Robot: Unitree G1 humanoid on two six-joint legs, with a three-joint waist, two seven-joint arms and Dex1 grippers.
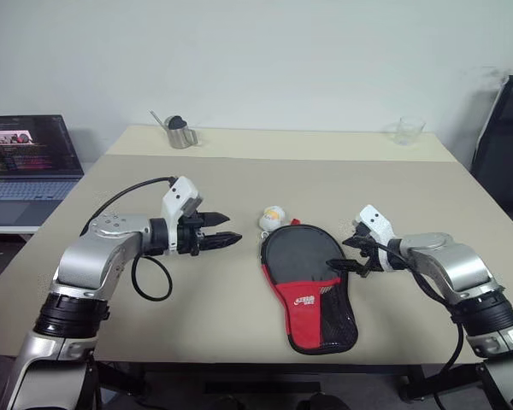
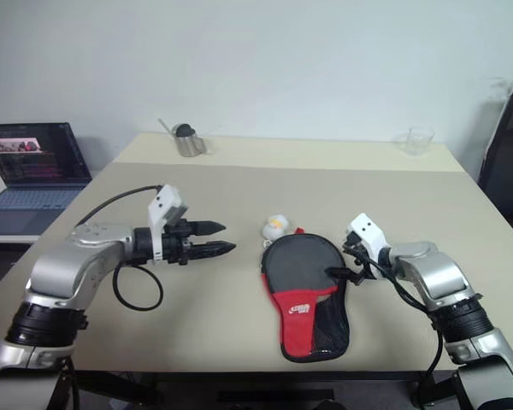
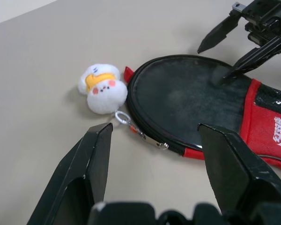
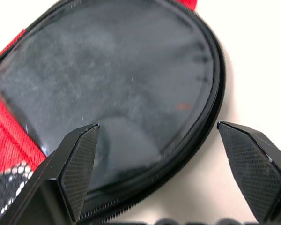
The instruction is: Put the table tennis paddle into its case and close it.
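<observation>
While the case lies flat near the front edge of the table, its narrow red and mesh end toward the robot and its round black end away, both grippers stand at either side of it. At the case's right edge, the right gripper has its fingers spread wide and grips nothing; in the left wrist view one fingertip comes down to the black face, though contact cannot be made out. Apart from the case on its left, the left gripper points toward it with its fingers parted and empty above the tabletop. Just beyond the round end sits a small white plush charm, joined by a ring to the zipper pull. Farther back stand a metal cup and a clear glass, with a laptop off to the left.
</observation>
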